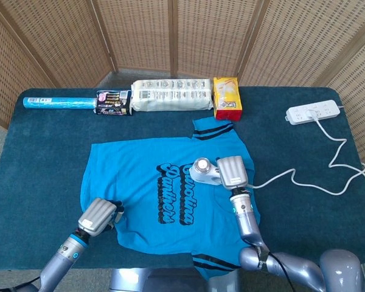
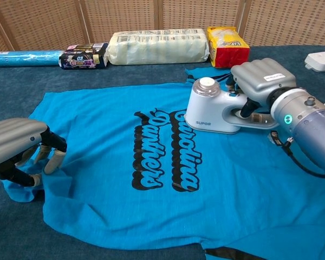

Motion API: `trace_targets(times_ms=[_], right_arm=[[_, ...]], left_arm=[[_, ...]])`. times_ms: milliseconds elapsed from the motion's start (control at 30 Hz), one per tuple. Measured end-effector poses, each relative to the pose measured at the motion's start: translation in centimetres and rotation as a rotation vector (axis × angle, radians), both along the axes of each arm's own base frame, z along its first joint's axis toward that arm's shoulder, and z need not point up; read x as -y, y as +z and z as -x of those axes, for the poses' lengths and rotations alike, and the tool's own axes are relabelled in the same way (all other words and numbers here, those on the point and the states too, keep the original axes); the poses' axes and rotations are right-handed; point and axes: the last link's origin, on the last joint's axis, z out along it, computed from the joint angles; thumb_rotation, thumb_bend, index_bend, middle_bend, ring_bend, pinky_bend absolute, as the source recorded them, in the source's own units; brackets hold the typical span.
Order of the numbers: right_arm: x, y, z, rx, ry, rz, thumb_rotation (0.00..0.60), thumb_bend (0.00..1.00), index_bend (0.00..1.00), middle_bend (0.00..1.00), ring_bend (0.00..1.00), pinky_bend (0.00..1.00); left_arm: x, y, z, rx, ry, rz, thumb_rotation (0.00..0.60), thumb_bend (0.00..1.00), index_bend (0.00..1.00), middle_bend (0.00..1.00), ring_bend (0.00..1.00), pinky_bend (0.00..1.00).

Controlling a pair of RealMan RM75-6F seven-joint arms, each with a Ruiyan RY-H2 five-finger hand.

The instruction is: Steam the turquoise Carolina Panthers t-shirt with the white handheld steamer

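- The turquoise t-shirt [image 1: 164, 194] lies spread flat on the dark blue worktop [image 1: 42, 158], black lettering facing up, one striped sleeve pointing toward the back row of goods.
- The right hand [image 2: 257, 81] is wrapped round the handle of the white steamer [image 2: 214, 108], which sits base-down on the shirt just beside the far end of the lettering, near the striped sleeve.
- From overhead, the steamer's round cap [image 1: 202, 165] sits at the far right corner of the print, the hand to the right of it.
- The left hand [image 2: 16, 146] rests on the shirt's near left corner, fingers curled down and bunching the cloth beneath them, so it grips the fabric there.
- A white cord [image 1: 304, 179] snakes from the steamer across the worktop to a white power strip [image 1: 313, 112] at the far right.
- Along the back edge sit a blue roll [image 1: 56, 103], a small dark packet [image 1: 114, 102], a long white pack [image 1: 170, 95] and a yellow-and-red pack [image 1: 227, 97].
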Motion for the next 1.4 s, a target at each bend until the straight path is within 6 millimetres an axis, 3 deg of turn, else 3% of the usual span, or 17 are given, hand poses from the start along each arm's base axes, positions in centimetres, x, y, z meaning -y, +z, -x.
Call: trace_targets(times_ms=[533,1400], right_arm=[[-3.2,-0.6,-2.5,0.038,0.114,-0.067,0.6,0.36,0.72,0.77,0.83,0.74],[2.1,1.1,3.4,-0.029,-0.1,0.079,0.6,0.36,0.72,0.77,0.83,0.74]], left_arm=[[0.1,-0.1,-0.2,0.006,-0.005,0.002,0.6,0.41,0.72,0.69,0.65,0.72],[0.0,-0.1,-0.1,0.0,-0.002,-0.001,0.6,0.41,0.72,0.69,0.65,0.72]])
